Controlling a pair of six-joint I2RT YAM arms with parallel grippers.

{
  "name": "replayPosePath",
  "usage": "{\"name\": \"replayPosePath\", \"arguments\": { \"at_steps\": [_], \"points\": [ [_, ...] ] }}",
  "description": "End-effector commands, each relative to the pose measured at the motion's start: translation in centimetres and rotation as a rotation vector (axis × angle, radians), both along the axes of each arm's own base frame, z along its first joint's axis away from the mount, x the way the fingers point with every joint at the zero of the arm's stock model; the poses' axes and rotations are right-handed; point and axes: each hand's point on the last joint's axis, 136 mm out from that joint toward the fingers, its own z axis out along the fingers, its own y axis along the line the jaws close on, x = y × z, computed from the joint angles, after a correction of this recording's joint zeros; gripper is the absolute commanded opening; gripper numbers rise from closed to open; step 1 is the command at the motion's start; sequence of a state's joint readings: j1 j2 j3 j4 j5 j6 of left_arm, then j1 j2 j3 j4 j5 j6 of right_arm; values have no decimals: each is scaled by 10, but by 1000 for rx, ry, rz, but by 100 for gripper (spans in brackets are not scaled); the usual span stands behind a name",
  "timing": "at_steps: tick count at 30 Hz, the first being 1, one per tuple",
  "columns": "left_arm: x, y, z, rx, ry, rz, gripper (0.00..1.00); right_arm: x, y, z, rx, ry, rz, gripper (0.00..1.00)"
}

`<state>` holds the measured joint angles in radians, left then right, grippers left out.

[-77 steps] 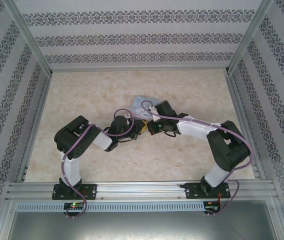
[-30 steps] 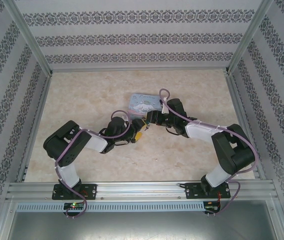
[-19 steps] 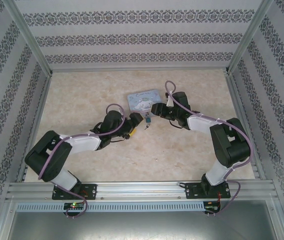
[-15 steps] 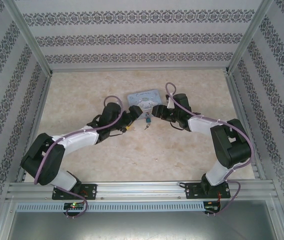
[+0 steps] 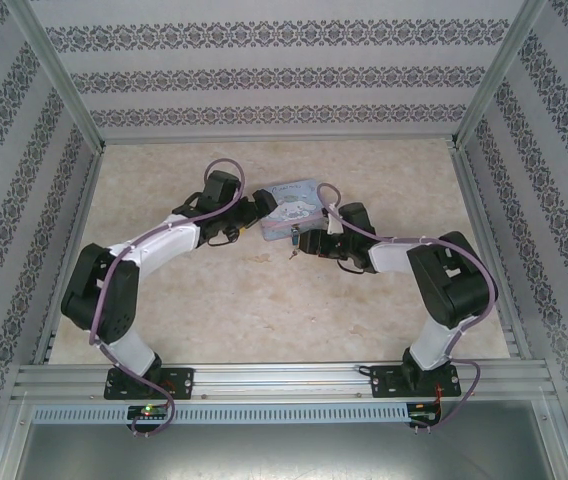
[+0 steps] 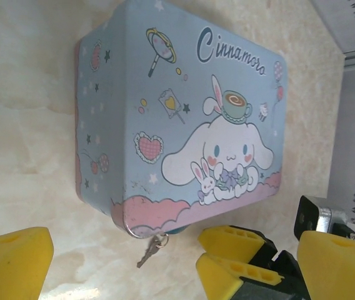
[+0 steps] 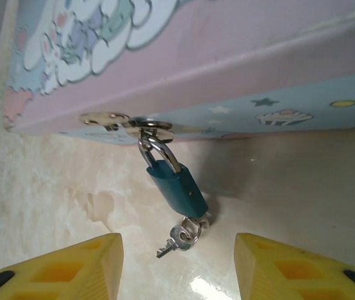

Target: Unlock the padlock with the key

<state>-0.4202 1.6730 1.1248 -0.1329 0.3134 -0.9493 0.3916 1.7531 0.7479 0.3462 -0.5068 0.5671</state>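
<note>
The small teal padlock (image 7: 176,186) hangs by its silver shackle from the hasp on the front of a light-blue cartoon tin (image 6: 184,112). Its lower end rests on the table. A silver key (image 7: 172,242) lies on the table, joined by a ring to the padlock's bottom end. My right gripper (image 7: 177,262) is open, its yellow fingers to either side of the key and touching nothing. My left gripper (image 6: 171,256) is open wide and raised at the tin's left end, away from the key (image 6: 147,250). From above, the padlock (image 5: 292,241) lies between the left gripper (image 5: 261,206) and the right gripper (image 5: 304,243).
The tin (image 5: 292,197) sits mid-table on the marble-patterned surface. My right gripper's yellow fingers (image 6: 243,259) show close beside the tin in the left wrist view. Metal frame rails (image 5: 74,230) and patterned walls border the table.
My left arm has swung away from the key and up to the tin's left edge. The right gripper has drawn back a little toward me, and the tin has turned slightly.
</note>
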Motion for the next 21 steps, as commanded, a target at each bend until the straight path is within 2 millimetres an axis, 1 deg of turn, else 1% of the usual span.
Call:
{"name": "replayPosePath", "arguments": {
  "at_steps": [1, 7, 13, 16, 21],
  "points": [
    [1, 3, -5, 35, 32, -40, 100, 10, 15, 8, 12, -68, 52, 50],
    [5, 2, -11, 30, 45, -37, 100, 16, 23, 0, 11, -63, 67, 49],
    [7, 2, -14, 19, 52, -30, 100, 18, 29, -6, 18, -51, 77, 44],
    [8, 3, -16, 11, 56, -26, 100, 18, 28, -8, 16, -48, 75, 38],
    [9, 4, -16, 5, 55, -21, 100, 18, 23, -12, 18, -37, 67, 21]
  ]
}}
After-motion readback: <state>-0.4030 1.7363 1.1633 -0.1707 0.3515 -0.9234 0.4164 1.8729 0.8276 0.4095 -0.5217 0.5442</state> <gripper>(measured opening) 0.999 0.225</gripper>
